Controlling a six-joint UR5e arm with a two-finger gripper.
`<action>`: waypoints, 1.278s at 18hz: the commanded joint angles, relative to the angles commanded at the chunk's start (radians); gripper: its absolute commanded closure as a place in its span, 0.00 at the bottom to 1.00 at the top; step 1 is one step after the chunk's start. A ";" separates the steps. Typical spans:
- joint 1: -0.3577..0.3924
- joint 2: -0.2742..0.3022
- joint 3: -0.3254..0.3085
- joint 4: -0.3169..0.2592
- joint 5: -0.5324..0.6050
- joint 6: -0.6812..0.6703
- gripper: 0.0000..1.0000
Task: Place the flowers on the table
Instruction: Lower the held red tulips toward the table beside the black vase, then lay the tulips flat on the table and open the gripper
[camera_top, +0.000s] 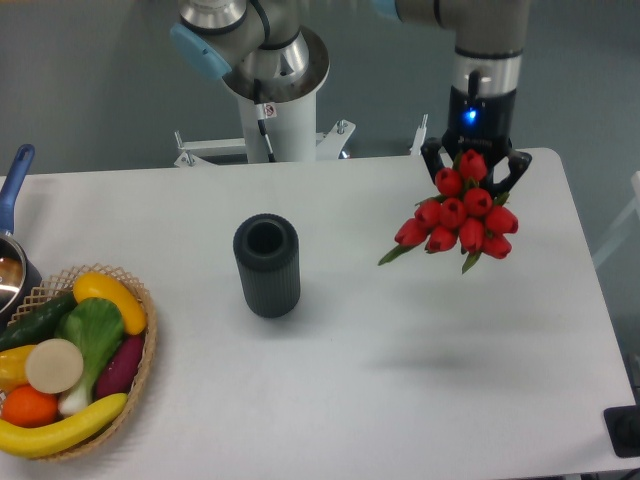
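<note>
The flowers (458, 218), a bunch of red tulips with green leaves, hang in the air above the right half of the white table (400, 340). Their heads point toward the camera and hide the stems. My gripper (474, 168) is at the back right, its black fingers closed around the bunch behind the heads. A faint shadow of the bunch lies on the tabletop below and in front of it.
A dark ribbed cylindrical vase (267, 265) stands upright left of centre. A wicker basket of fruit and vegetables (70, 365) sits at the front left. A pot with a blue handle (12, 250) is at the left edge. The robot base (280, 100) stands behind the table.
</note>
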 joint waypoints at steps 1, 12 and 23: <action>-0.011 -0.023 0.003 0.002 0.008 0.000 0.61; -0.106 -0.249 0.080 -0.006 0.155 0.058 0.61; -0.149 -0.315 0.084 0.006 0.154 0.046 0.59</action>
